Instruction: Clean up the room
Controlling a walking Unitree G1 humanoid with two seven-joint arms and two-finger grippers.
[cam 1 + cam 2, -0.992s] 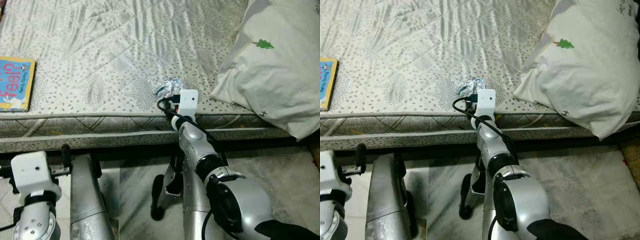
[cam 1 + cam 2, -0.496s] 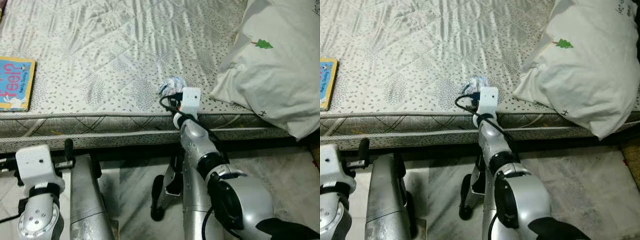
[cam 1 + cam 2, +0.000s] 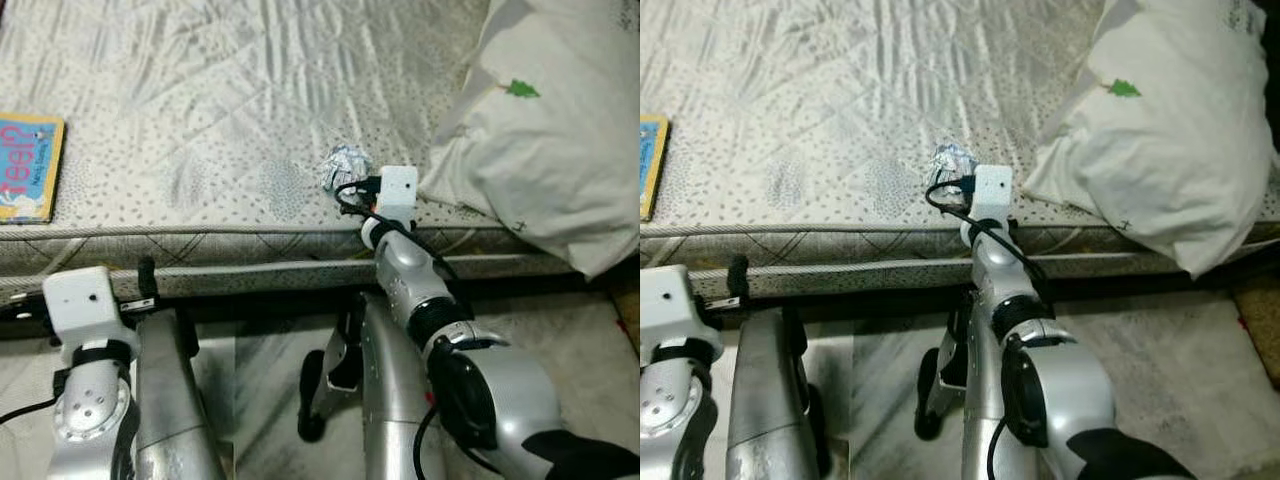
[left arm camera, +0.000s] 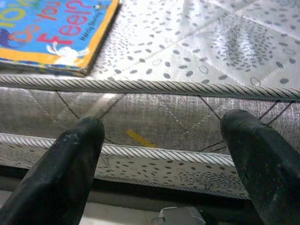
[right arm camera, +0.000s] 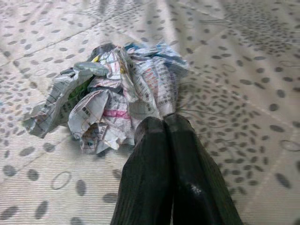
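Silver arms (image 3: 400,290), white wrist boxes, black cables.

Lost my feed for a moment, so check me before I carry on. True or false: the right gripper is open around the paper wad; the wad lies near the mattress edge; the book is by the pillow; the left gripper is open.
1. The right gripper is open around the crumpled paper: false. Its fingers are shut together, tips at the paper.
2. The crumpled paper lies near the mattress edge: true.
3. The book is by the pillow: false. It lies at the far left, the pillow on the right.
4. The left gripper is open: true, low before the mattress side.
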